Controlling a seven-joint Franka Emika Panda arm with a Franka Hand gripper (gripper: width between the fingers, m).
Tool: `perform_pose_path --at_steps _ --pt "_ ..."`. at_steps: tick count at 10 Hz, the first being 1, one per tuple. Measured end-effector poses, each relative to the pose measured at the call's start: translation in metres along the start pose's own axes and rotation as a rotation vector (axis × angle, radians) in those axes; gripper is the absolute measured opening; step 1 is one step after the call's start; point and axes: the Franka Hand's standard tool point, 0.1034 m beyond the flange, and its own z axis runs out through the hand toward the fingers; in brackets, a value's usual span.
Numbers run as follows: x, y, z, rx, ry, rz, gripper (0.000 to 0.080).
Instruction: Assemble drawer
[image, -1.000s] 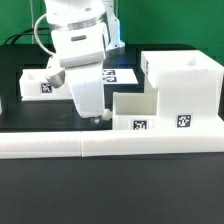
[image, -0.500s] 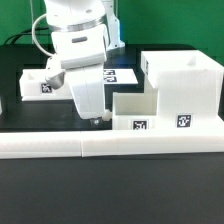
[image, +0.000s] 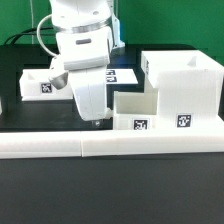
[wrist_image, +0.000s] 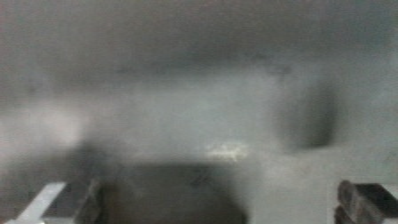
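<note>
The drawer's large boxy housing (image: 185, 85) stands at the exterior view's right, with a tag on its front. One small tray (image: 135, 112) sits against the housing's left side, also tagged. The other small tray (image: 42, 82) lies at the back left. My gripper (image: 95, 119) hangs low over the black table, just left of the near tray and pressed against the knob on its left end. In the wrist view, which is heavily blurred, the two fingers (wrist_image: 54, 205) show far apart at the picture's corners with nothing between them, so the gripper (wrist_image: 210, 208) is open and empty.
A long low white border rail (image: 110, 146) runs along the table's front. The marker board (image: 120, 75) lies flat behind the arm, partly hidden by it. The arm's white body (image: 82, 45) covers the middle back of the scene.
The arm has shifted slightly to the exterior view's right and the gripper sits a touch lower. The near tray has moved slightly right, toward the housing.
</note>
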Motion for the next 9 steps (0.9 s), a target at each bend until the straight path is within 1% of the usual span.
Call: perform_pose_path --at_steps 3,4,5,6,7,9 --pt "-0.0006 -0.0006 0.0002 0.003 0.0 0.043 0.0649" --pt "-0.0058 -0.0011 -0.0007 0.004 0.0 0.041 0.0649" --pt "-0.0038 -0.0011 0.0003 0.005 0.002 0.04 0.0649" --pt "0.0018 -0.0011 0.0022 0.007 0.003 0.045 0.0649" --pt "0.0024 -0.0012 0.0026 0.007 0.0 0.087 0.0649" --pt "0.0011 -0.0014 0.0027 0.007 0.0 0.086 0.0649"
